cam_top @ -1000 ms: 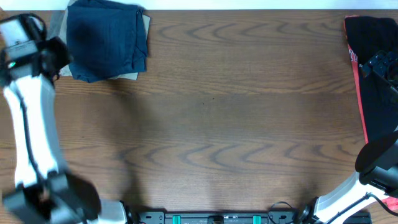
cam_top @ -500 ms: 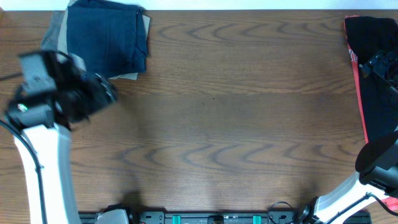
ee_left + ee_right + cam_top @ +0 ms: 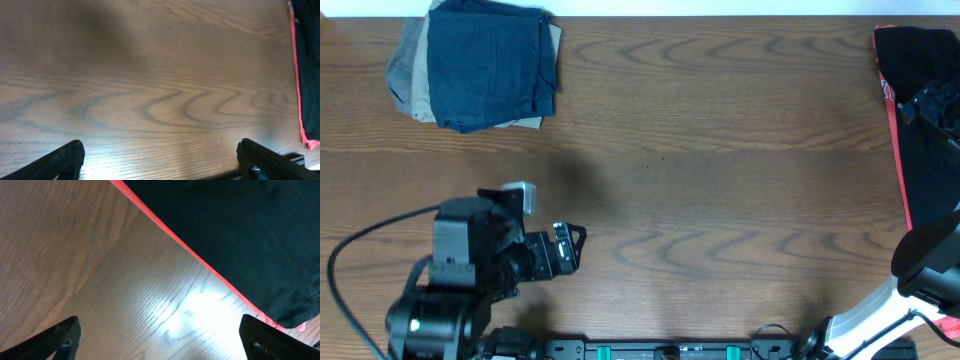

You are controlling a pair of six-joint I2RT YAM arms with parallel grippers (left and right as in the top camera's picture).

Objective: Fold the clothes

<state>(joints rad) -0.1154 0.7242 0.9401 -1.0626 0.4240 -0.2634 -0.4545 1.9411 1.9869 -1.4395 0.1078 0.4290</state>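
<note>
The clothes, dark navy shorts (image 3: 488,62), lie folded at the table's far left corner, on top of pale grey and light blue folded clothes (image 3: 408,80). My left gripper (image 3: 570,248) hovers over bare wood near the front left, well away from them. In the left wrist view the left gripper (image 3: 160,152) is open with only table between its fingers (image 3: 65,160). My right gripper (image 3: 923,103) sits over the black garment at the far right. In the right wrist view the right gripper (image 3: 160,332) is open and holds nothing.
A black garment with a red-pink side stripe (image 3: 925,180) lies along the right edge; it also shows in the right wrist view (image 3: 240,225) and at the left wrist view's right border (image 3: 309,60). The right arm's base (image 3: 920,275) stands at front right.
My left arm has swung from beside the stack at far left down to the front left, its jaws opening wide. The navy shorts stay on the stack. The right arm is still.
</note>
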